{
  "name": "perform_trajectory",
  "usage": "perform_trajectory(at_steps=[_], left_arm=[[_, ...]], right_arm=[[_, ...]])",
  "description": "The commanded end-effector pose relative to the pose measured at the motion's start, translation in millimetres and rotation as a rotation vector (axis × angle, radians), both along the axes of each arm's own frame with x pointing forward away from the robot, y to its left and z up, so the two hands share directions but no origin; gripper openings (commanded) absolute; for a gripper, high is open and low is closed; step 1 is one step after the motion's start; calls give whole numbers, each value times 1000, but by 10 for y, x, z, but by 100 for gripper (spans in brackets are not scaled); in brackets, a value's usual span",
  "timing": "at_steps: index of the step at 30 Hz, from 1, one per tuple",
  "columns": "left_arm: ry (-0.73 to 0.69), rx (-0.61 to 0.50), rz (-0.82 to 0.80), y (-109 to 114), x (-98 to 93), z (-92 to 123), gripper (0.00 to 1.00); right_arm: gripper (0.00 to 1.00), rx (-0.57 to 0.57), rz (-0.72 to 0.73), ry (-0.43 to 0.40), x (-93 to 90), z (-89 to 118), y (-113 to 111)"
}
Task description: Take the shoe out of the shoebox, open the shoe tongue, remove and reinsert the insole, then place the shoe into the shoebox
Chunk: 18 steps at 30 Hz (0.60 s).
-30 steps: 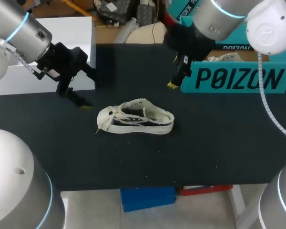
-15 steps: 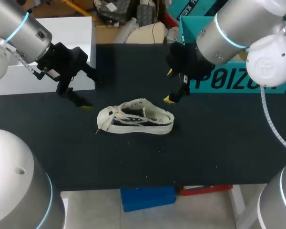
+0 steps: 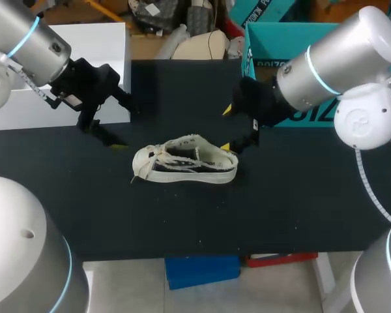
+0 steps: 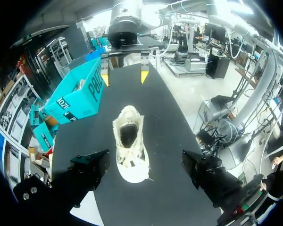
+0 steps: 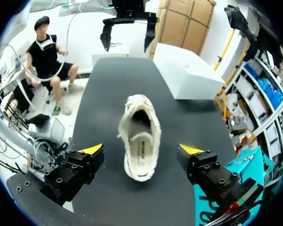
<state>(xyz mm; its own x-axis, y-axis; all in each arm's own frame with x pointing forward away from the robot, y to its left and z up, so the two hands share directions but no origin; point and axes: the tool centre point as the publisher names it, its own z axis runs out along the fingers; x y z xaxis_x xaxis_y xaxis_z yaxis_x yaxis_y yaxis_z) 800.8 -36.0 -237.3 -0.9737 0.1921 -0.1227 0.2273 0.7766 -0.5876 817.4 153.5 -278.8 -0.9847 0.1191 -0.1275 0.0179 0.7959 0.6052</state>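
Note:
A white low-top shoe (image 3: 186,160) stands upright on the black table (image 3: 182,215), toe toward my left arm. My left gripper (image 3: 120,124) hangs open a little beyond the toe, touching nothing. My right gripper (image 3: 229,128) stands open just behind the heel, its yellow tips on either side of it without contact. In the right wrist view the shoe (image 5: 140,141) lies heel-first between the spread fingers of my right gripper (image 5: 141,150). The left wrist view has the shoe (image 4: 129,148) toe-first ahead of my left gripper (image 4: 146,172). The teal shoebox (image 3: 274,39) sits at the back right.
A white box (image 3: 85,39) stands at the back left, behind my left arm. The teal shoebox (image 4: 78,94) stands open at the top beside my right arm. Bare table stretches in front of the shoe toward the near edge.
My right arm has swung from beside the shoebox toward the shoe, and its open gripper now brackets the heel. The left arm and the shoe have not moved.

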Motion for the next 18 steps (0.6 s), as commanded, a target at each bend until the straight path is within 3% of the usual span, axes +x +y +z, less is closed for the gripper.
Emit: perform_trajectory(at_steps=[1,6,18], left_arm=[[-3,-1,0,-1,1,-10,100],[-3,-1,0,-1,1,-10,100],[-3,-1,0,-1,1,-10,100]], right_arm=[[100,28,2,-2,0,-37,2],[100,129,2,-40,78,-251,-10],[100,242,28,-9,213,-610,-124]])
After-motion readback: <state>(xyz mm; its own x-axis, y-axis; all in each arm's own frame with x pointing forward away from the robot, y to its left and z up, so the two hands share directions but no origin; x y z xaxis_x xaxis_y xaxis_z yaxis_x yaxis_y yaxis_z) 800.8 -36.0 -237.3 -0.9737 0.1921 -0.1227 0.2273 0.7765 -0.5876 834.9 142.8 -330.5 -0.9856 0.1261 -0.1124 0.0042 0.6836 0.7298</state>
